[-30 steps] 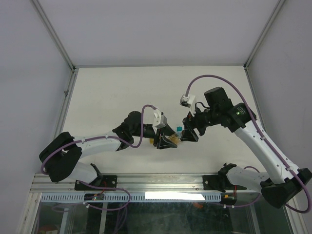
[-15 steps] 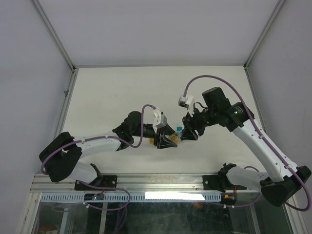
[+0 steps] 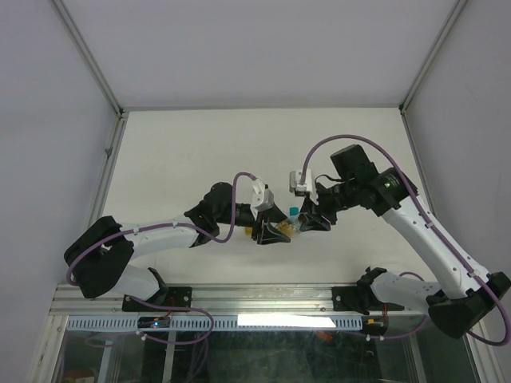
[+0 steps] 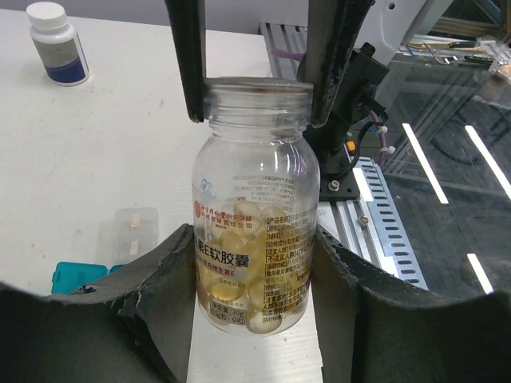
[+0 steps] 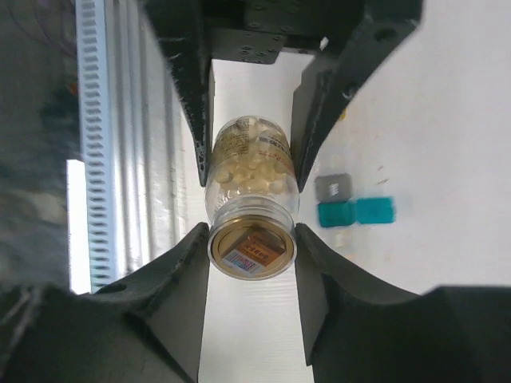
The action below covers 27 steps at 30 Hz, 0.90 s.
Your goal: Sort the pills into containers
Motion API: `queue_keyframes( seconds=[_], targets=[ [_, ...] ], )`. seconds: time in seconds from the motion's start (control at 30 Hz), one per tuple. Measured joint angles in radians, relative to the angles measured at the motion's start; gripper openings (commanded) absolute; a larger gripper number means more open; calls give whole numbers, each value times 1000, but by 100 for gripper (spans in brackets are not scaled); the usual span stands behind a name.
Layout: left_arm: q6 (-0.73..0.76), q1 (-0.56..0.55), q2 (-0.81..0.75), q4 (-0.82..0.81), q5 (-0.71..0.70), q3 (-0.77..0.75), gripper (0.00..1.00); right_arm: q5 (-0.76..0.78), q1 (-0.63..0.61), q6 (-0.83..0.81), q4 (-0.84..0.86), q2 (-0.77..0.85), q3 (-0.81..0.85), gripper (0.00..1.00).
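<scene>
My left tool [image 4: 254, 239] clamps the body of the bottle [image 4: 255, 175] holding the pills [image 4: 247, 275], and my right tool [image 5: 251, 235] clamps its neck. The teal box [image 5: 355, 212] lies on the worktop [image 5: 415, 120] beside the right tool.

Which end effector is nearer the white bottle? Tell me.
Right. The right end effector clamps the jar at its neck, toward the white bottle; the left end effector holds its base, farther off.

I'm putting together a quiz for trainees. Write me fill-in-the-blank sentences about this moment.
The clear bottle holds ____ softgels. The left gripper clamps its body, while the right gripper clamps its ____. The pill box beside the grey container is ____.
Missing words: yellow; neck; teal.
</scene>
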State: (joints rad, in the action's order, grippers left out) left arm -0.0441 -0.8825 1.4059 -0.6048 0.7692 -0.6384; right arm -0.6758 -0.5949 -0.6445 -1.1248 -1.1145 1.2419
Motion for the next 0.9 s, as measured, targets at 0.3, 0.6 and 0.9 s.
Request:
queue_keyframes(
  seconds=[0.3,0.6,0.9],
  targets=[
    [11,0,0,15,20,-11,0,-64,-11,-888,-138,36,-2,17],
    [19,1,1,33,24,-21,0,-66,-2,-1125,-177,39,-2,18],
    [22,1,14,43,54,-33,0,-107,15,-1170,-201,42,-21,41]
  ],
)
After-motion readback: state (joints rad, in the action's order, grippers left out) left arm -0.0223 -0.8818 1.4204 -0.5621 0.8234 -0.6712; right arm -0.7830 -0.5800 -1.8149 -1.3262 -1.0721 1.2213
